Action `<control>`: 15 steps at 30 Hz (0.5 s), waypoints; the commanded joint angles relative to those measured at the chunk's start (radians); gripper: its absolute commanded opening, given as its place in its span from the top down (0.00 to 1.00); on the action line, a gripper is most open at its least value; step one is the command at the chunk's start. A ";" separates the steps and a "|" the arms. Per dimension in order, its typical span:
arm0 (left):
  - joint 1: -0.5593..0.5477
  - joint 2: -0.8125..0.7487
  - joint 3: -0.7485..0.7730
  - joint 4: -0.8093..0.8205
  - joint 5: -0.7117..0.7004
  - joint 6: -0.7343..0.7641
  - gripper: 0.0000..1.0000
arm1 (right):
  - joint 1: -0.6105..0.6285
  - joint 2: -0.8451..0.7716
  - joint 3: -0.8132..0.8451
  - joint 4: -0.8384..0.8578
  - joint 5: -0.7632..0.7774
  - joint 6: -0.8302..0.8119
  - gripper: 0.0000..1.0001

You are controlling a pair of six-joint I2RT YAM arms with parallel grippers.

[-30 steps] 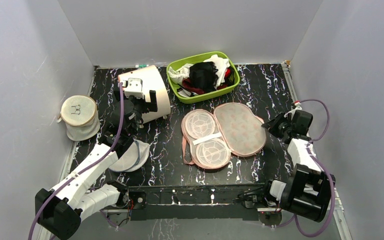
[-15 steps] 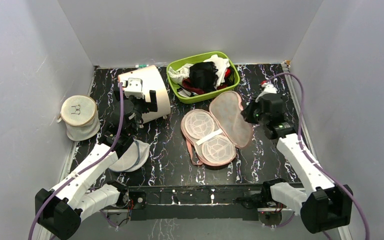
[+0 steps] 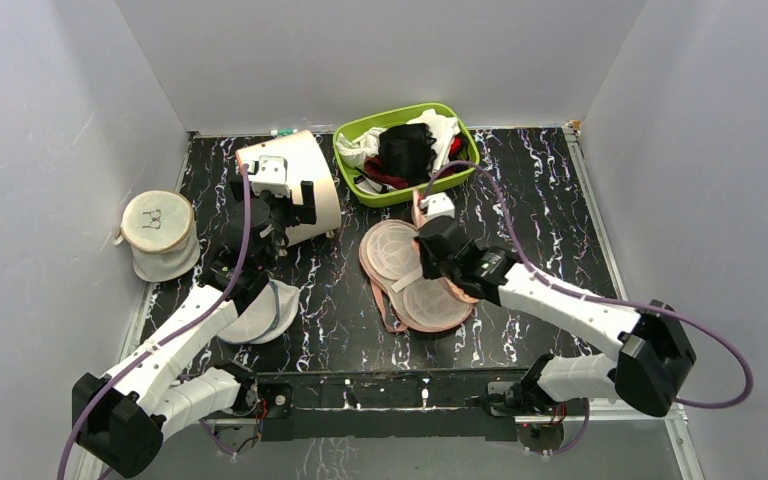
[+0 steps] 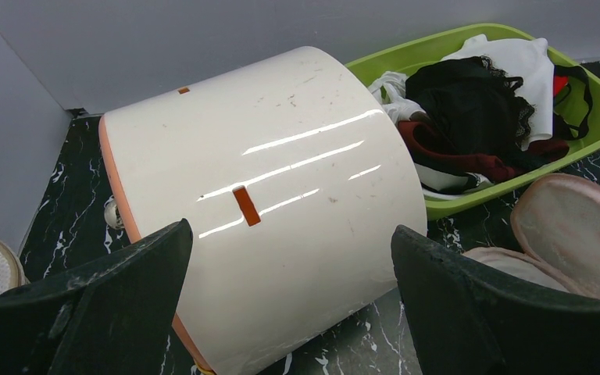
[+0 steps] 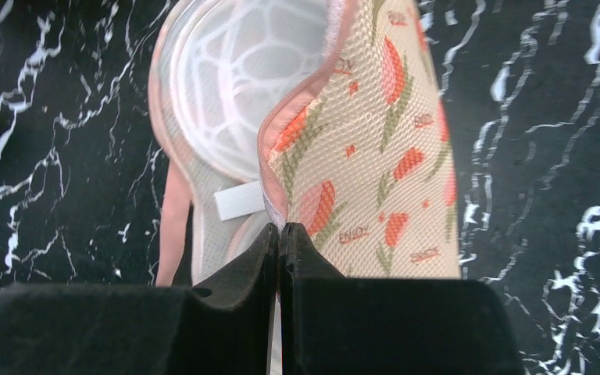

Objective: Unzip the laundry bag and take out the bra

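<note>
The laundry bag (image 3: 400, 252) lies mid-table with its pale mesh inside showing. My right gripper (image 3: 440, 250) is shut on the pink zip edge of its printed lid and holds the lid raised, folded leftward over the lower half. The right wrist view shows the shut gripper (image 5: 280, 228) pinching the edging of the peach printed lid (image 5: 375, 156). The black bra (image 3: 405, 150) lies in the green basket, also seen in the left wrist view (image 4: 469, 109). My left gripper (image 3: 278, 215) is open and empty, jaws wide (image 4: 291, 231) in front of the white bucket.
A white bucket (image 3: 300, 180) lies on its side at the back left (image 4: 266, 180). The green basket (image 3: 355, 135) holds white cloths and a dark red garment. A white mesh cylinder bag (image 3: 158, 235) stands far left. A round white mesh disc pouch (image 3: 260, 312) lies under the left arm.
My right arm has swung from the right side to the middle, taking the bag's lid by its edge and folding it up and leftward. The left arm has not moved.
</note>
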 commanded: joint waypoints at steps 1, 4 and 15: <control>-0.001 -0.002 0.041 0.013 0.008 -0.003 0.02 | 0.121 0.062 0.043 0.061 0.062 0.026 1.00; -0.001 0.002 0.042 0.013 0.011 -0.003 0.02 | 0.152 0.106 0.010 0.127 -0.013 0.047 1.00; -0.001 -0.002 0.041 0.012 0.010 -0.003 0.02 | 0.156 0.179 -0.163 0.408 -0.181 0.200 1.00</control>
